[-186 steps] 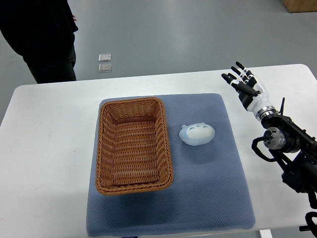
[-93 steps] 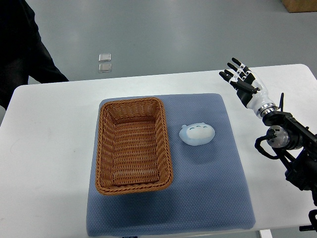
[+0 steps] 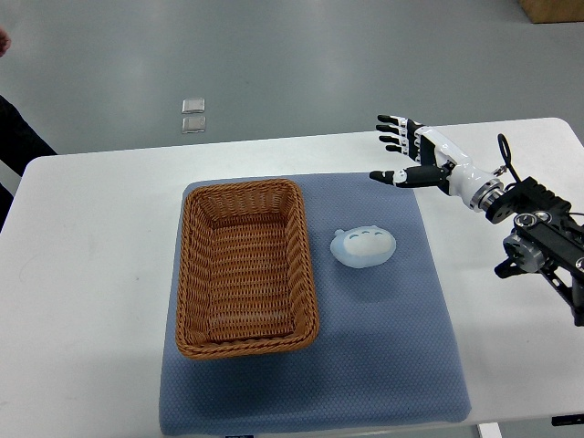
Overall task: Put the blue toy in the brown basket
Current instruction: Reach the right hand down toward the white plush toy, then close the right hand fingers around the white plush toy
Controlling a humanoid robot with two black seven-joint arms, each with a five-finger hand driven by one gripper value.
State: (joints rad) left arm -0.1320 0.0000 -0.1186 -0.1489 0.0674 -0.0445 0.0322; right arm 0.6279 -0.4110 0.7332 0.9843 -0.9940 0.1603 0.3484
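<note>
A blue-grey textured fabric mat lies nearest the camera on the white rounded counter and covers its middle. On the left half of the mat stands a brown woven wicker basket, rectangular, with its long side running away from the camera; its interior holds nothing. Just to the right of the basket, apart from its rim, a pale blue rounded soft toy rests on the mat, upright on its base, with small dark marks on its upper face. Beyond and to the right of the toy, the right hand enters from the right edge on a black jointed arm with a white wrist segment. Its black-tipped fingers are spread and hold nothing; the thumb points left over the mat's far right corner. The hand is well apart from the toy. Past the far counter edge lies grey floor, bearing two small clear square objects. A person's dark sleeve shows at the left edge.
</note>
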